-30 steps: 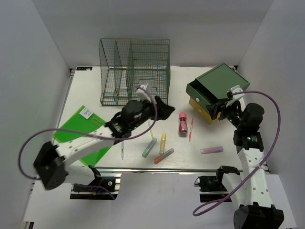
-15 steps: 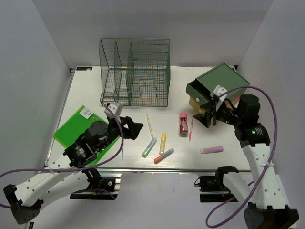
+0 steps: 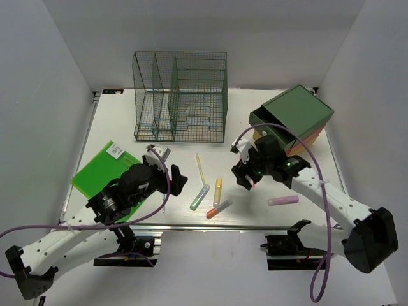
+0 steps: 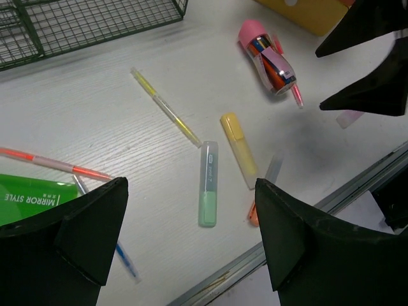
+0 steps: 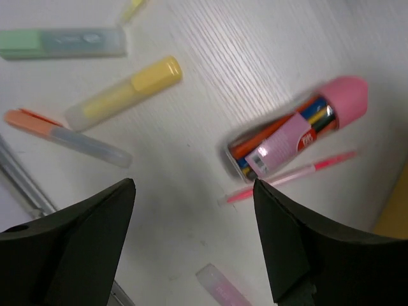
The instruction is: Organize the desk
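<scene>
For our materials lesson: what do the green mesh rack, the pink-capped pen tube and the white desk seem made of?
Green wire-mesh rack: thin metal wire, apparently painted; its grid is see-through. Pink-capped pen tube: probably clear glossy plastic, as pens show inside. White desk: likely matte laminate or painted wood, with faint grain lines.

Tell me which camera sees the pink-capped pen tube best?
The right wrist view: the pink-capped tube looks biggest there, whole. The left wrist view shows the tube whole but smaller. From the top, the right arm covers it.
</scene>
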